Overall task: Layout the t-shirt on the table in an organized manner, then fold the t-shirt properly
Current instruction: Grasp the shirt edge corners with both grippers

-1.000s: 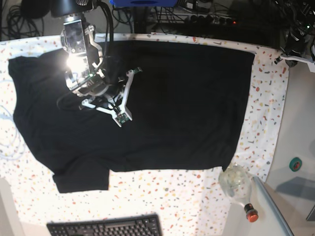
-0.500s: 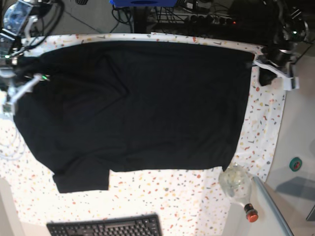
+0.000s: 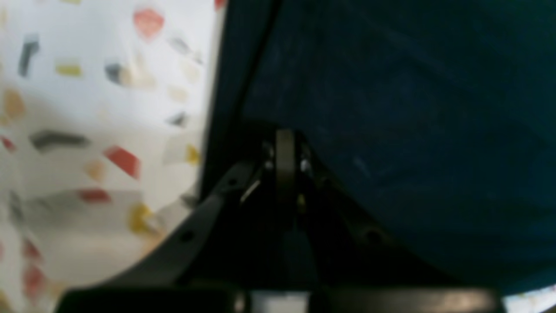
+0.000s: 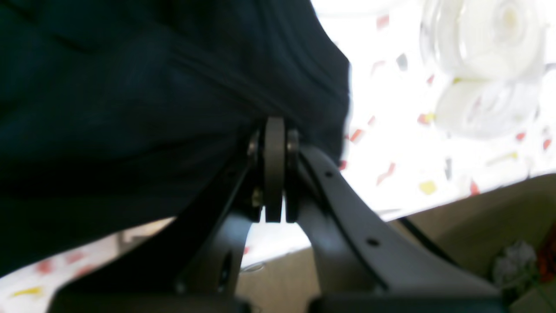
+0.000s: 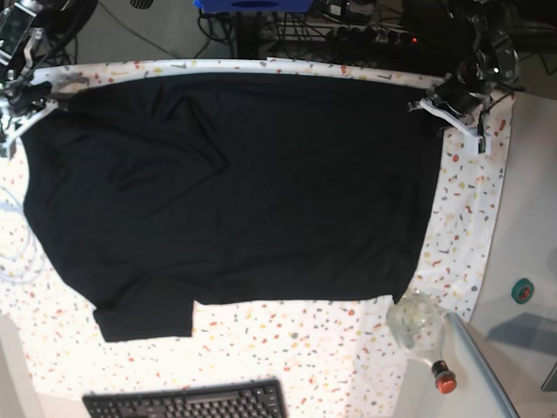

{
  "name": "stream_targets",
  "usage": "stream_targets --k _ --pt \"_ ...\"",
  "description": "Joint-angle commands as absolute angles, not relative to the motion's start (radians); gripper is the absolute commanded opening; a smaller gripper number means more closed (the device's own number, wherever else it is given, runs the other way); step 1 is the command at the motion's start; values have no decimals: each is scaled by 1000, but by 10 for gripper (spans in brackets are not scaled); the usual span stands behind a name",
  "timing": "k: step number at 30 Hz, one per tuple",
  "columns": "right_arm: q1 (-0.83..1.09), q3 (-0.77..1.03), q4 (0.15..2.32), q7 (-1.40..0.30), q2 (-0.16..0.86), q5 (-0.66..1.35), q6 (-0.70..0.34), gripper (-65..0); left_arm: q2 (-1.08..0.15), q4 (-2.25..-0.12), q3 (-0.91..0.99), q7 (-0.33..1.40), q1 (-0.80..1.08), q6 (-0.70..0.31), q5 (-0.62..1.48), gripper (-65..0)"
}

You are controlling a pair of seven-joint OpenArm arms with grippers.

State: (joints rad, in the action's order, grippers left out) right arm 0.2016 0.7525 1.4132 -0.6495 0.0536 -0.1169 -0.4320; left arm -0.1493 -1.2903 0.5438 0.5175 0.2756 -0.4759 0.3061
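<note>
- From my remote station, the base view shows a black keyboard (image 5: 185, 401) at the 6 o'clock edge of the table (image 5: 348, 344), well apart from the garment.
- A clear glass bottle with a red cap (image 5: 421, 333) lies at about 5 o'clock, just beside the t-shirt's near corner; I cannot tell whether it touches the cloth.
- A teal tape roll (image 5: 522, 290) sits off the speckled cover at 4 o'clock.
- Pale cable loops (image 5: 10, 252) lie on the table at 9 o'clock, next to the sleeve edge.
- Dark cables and equipment crowd the 12 o'clock side beyond the table's far edge.
- The t-shirt (image 5: 235, 187) is spread nearly flat across the middle of the table, with soft creases toward 11 o'clock and one sleeve pointing to 7 o'clock.
- Left gripper (image 5: 454, 115): it stands at the shirt's 2 o'clock corner. In the left wrist view its fingers (image 3: 284, 161) are pressed together with dark cloth (image 3: 391, 108) bunched against the tips; I read them as empty over the t-shirt edge, though the picture is blurred.
- Right gripper (image 5: 30, 97): it stands at the 10 o'clock corner. In the right wrist view the fingers (image 4: 274, 165) are closed tight, and folded black cloth (image 4: 130, 108) meets the tips; a grip on the t-shirt looks likely.
</note>
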Motion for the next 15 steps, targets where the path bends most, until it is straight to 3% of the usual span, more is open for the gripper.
stream_targets --k 1,8,15 --pt "177 757 1389 -630 91 -108 -430 -650 -157 -1268 544 496 255 -461 265 -650" --pt "110 754 1193 -545 185 -110 -430 -650 -160 -1076 552 357 202 -461 133 -650" --pt "122 751 1201 -547 196 -110 -430 -650 -159 -1179 544 361 252 -464 134 -650"
